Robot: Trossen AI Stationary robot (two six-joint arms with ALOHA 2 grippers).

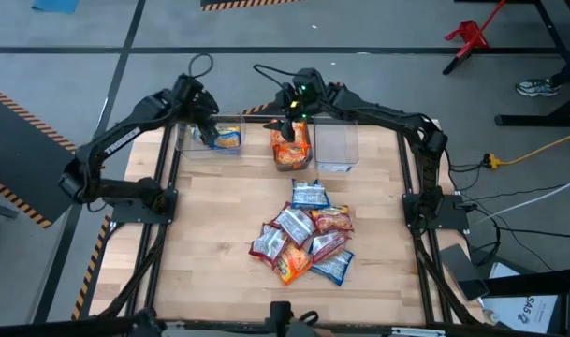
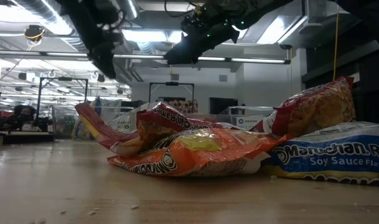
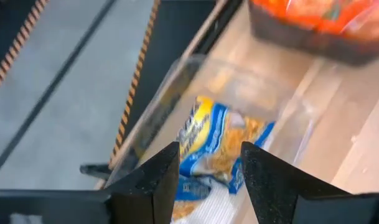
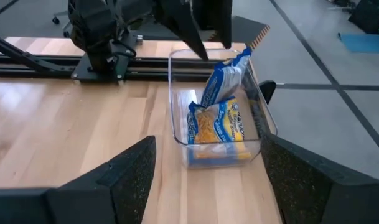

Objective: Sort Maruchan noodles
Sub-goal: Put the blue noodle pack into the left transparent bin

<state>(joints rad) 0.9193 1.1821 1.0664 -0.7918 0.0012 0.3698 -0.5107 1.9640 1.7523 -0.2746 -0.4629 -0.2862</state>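
Three clear bins stand along the far edge. The left bin [image 1: 230, 126] holds blue-and-yellow Maruchan noodles [image 4: 219, 124]. One packet [image 4: 225, 78] stands tilted, its top against the bin's left wall. My left gripper [image 3: 209, 155] is open just above that bin, and I see nothing between its fingers. The middle bin [image 1: 292, 164] holds orange packets [image 1: 289, 150]. My right gripper [image 4: 208, 155] hangs open and empty over it. A pile of mixed packets [image 1: 305, 236] lies at the table's centre.
The third bin [image 1: 337, 148], right of the orange one, shows no packet. Bare wood lies left, right and near of the centre pile. The low view shows an orange packet [image 2: 195, 152] and a blue soy sauce packet [image 2: 332, 155] close up.
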